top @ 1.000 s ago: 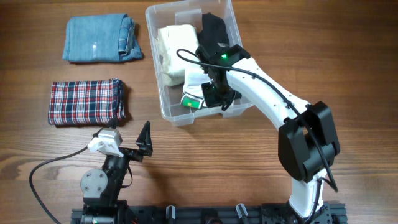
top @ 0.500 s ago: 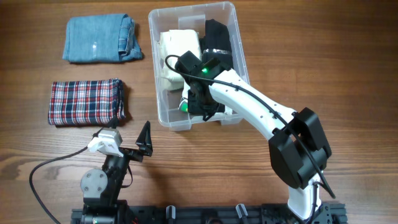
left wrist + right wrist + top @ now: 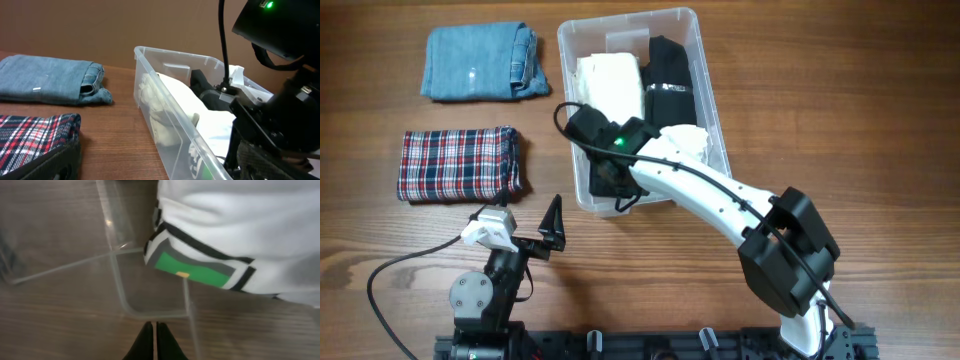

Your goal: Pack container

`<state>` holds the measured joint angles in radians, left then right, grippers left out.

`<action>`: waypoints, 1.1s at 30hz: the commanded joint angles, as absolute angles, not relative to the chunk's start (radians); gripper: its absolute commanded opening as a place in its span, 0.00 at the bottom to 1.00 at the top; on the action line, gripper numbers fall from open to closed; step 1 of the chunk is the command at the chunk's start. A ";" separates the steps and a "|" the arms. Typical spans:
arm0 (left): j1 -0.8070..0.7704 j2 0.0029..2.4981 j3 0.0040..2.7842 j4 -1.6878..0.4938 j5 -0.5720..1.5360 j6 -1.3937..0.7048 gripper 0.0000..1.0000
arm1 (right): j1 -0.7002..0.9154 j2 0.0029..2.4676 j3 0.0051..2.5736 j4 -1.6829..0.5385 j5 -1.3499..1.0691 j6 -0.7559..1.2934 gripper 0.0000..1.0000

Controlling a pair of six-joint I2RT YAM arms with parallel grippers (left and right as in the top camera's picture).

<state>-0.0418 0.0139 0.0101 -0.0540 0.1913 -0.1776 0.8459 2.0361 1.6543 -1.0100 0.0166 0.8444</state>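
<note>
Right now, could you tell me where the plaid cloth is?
In the overhead view, the plaid cloth lies on the left side, just below the folded jeans and left of the container.

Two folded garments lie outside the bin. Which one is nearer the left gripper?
The red plaid one: it lies just beyond the left gripper, while the blue denim one lies farther back.

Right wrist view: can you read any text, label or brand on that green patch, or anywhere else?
No readable text in any view.
Green patch on the white garment in the container: small yellow mark, no letters legible.
Blue jeans: small pale tag, too small to read.
</note>
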 commanded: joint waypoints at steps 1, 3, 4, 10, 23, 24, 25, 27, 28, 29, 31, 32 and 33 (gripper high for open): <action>-0.034 0.009 0.006 -0.059 0.186 -0.162 1.00 | 0.789 1.928 1.666 -1.033 0.144 0.735 0.09; -0.034 0.009 0.006 -0.059 0.186 -0.162 1.00 | 0.738 1.864 1.666 -1.026 0.152 0.660 0.17; -0.034 0.009 0.006 -0.059 0.186 -0.162 1.00 | 0.709 1.828 1.667 -1.019 0.153 0.607 0.28; -0.034 0.009 0.006 -0.059 0.186 -0.162 1.00 | 0.509 1.655 1.668 -0.979 0.048 0.162 0.84; -0.034 0.009 0.006 -0.059 0.186 -0.162 1.00 | 0.226 1.795 1.657 -1.050 -0.164 -0.115 0.85; -0.034 0.009 0.006 -0.059 0.186 -0.162 1.00 | 0.226 1.809 1.657 -1.049 -0.165 -0.118 0.85; -0.034 0.009 0.006 -0.059 0.186 -0.162 1.00 | 0.228 1.831 1.657 -1.049 -0.165 -0.123 0.85; -0.034 0.009 0.006 -0.059 0.186 -0.162 1.00 | 0.231 1.865 1.657 -1.051 -0.158 -0.124 0.85; -0.034 0.009 0.006 -0.059 0.186 -0.162 1.00 | 0.231 1.879 1.657 -1.053 -0.158 -0.124 0.85; -0.034 0.009 0.006 -0.059 0.186 -0.162 1.00 | 0.232 1.891 1.657 -1.053 -0.158 -0.124 0.85; -0.034 0.009 0.006 -0.059 0.186 -0.162 0.99 | 0.237 1.908 1.657 -1.052 -0.158 -0.124 0.85; -0.034 0.009 0.006 -0.059 0.186 -0.162 1.00 | 0.239 1.911 1.657 -1.052 -0.158 -0.124 0.85; -0.034 0.009 0.006 -0.059 0.186 -0.162 1.00 | 0.239 1.918 1.657 -1.052 -0.158 -0.125 0.85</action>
